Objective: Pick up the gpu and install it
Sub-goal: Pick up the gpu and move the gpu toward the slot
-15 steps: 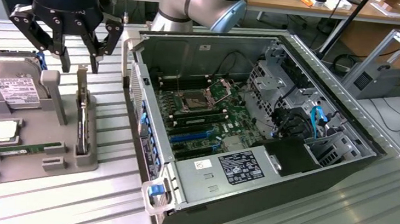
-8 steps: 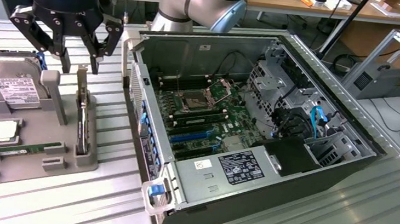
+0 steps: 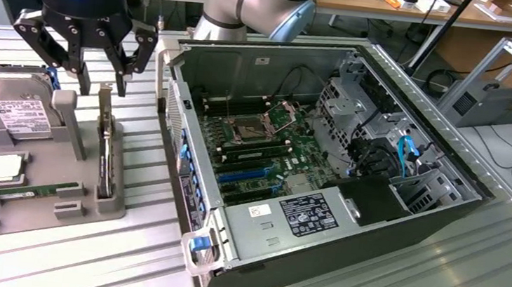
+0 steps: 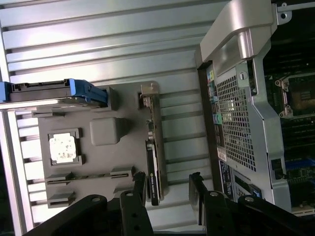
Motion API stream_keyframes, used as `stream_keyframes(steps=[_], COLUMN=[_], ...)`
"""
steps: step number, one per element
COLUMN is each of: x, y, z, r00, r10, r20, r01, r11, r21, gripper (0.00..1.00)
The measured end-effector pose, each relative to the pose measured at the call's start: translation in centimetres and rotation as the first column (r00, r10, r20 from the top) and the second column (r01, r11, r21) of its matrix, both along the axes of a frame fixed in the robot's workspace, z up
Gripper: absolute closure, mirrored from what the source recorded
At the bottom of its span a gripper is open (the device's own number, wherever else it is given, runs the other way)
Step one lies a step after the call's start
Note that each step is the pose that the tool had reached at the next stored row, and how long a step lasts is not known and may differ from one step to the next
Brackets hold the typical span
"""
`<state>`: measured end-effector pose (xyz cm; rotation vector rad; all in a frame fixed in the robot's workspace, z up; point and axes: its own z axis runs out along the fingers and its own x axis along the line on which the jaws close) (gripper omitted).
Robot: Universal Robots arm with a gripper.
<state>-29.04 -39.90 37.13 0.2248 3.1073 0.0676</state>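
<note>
Claw (image 3: 101, 86) part open, empty, hovers above grey tray (image 3: 32, 219) on surface (image 3: 84, 268). Graphics card (image 3: 105, 154) stands on edge in tray slot, straight below claw, untouched. Card's long axis parallel to computer case (image 3: 275, 47) side. Wrist view: card (image 4: 152, 167) off-centre between fingers, nearer one.

I saw a hard drive (image 3: 16, 112) standing on edge in a grey holder tray (image 3: 42, 218), with a processor chip (image 3: 5, 170) lying flat and a RAM stick (image 3: 37, 191) standing on edge in it. Beside the tray, an open computer case (image 3: 274, 54) lay on the ribbed metal table (image 3: 412, 278).
</note>
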Motion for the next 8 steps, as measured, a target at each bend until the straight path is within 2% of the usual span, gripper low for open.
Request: stream_keyframes(steps=[8], x=[-0.02], y=[0.0], z=[-0.18], r00=[1.0], r10=[0.0], r20=[0.0], r01=[0.0], r11=[1.0], r21=[0.0], gripper=[0.52])
